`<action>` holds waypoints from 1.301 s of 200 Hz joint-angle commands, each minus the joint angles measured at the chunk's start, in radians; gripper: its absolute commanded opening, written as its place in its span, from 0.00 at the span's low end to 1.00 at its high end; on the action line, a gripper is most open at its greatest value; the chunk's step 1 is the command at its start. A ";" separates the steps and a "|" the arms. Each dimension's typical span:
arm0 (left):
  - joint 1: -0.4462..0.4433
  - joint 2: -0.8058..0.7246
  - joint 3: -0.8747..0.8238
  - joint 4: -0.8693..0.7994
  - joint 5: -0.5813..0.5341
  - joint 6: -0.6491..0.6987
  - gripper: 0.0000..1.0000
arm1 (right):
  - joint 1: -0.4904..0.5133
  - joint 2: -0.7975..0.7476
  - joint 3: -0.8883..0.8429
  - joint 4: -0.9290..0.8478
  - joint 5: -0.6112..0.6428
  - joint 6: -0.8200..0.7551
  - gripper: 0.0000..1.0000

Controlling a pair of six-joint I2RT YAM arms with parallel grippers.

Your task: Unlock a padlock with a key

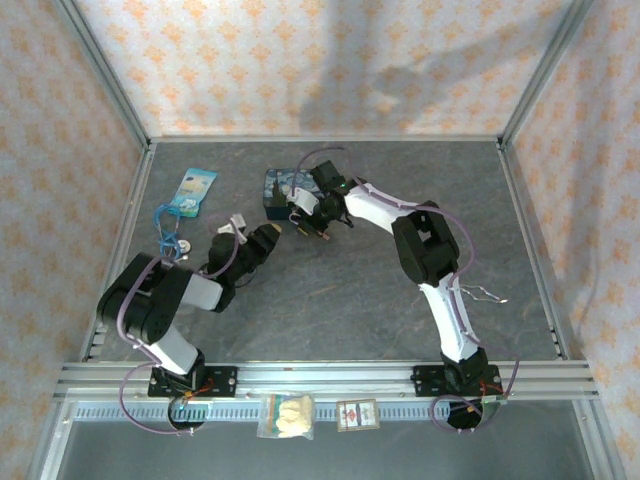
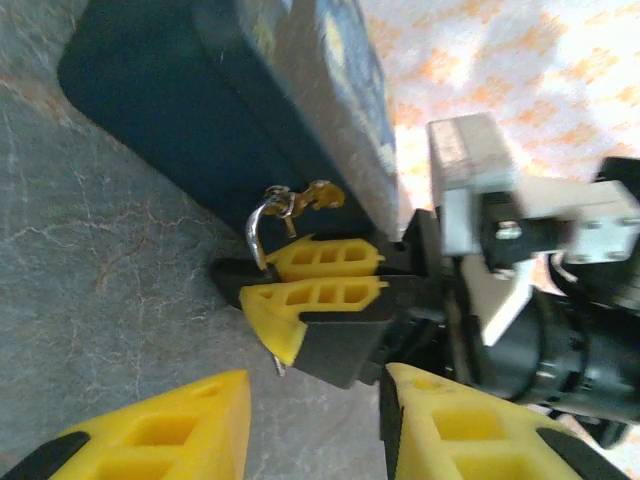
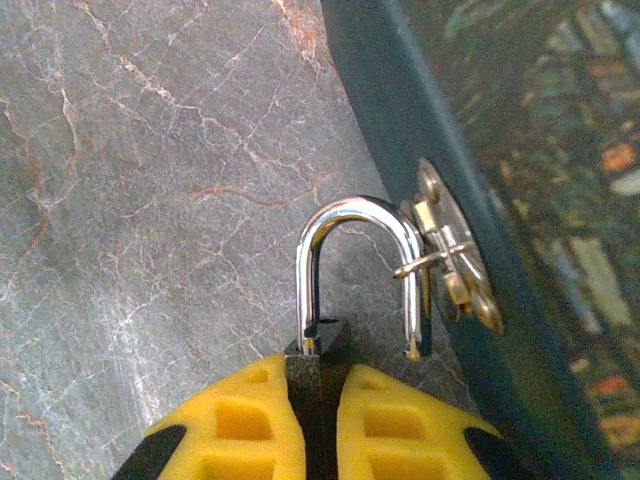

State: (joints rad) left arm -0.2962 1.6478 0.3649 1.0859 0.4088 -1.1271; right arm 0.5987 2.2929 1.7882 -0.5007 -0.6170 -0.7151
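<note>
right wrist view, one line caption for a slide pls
The right gripper clamps the padlock, its shackle hooked through the hasp of the blue tin.

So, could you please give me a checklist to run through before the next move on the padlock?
1. Right gripper holding the padlock: ok, shut on its body.
2. Shackle released: ok, it seems; one leg ends outside the body.
3. Shackle out of the hasp on the tin: not ok, that leg passes through the hasp.
4. Left gripper free: ok, open and empty, short of the tin.
5. Key in the keyway: cannot tell, the fingers cover it.
</note>
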 commanded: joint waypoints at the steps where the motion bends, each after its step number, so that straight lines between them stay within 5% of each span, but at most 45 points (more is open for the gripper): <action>1: -0.025 0.089 0.071 0.104 -0.048 0.026 0.37 | 0.007 0.018 -0.035 -0.058 -0.030 0.017 0.00; 138: -0.038 0.378 0.242 0.192 -0.106 0.035 0.35 | 0.007 -0.015 -0.059 -0.021 -0.126 0.043 0.00; 201: -0.038 0.400 0.259 0.200 -0.103 0.044 0.00 | 0.007 -0.037 -0.066 -0.008 -0.154 0.064 0.00; 215: -0.038 0.401 0.254 0.202 -0.100 0.045 0.00 | 0.006 -0.052 -0.081 0.019 -0.138 0.093 0.00; 260: -0.037 0.391 0.204 0.230 -0.114 0.031 0.00 | 0.003 -0.161 -0.183 0.113 -0.095 0.239 0.37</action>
State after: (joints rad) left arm -0.3340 2.0296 0.5995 1.2724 0.3275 -1.0988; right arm 0.5930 2.2341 1.6653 -0.4171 -0.7300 -0.5739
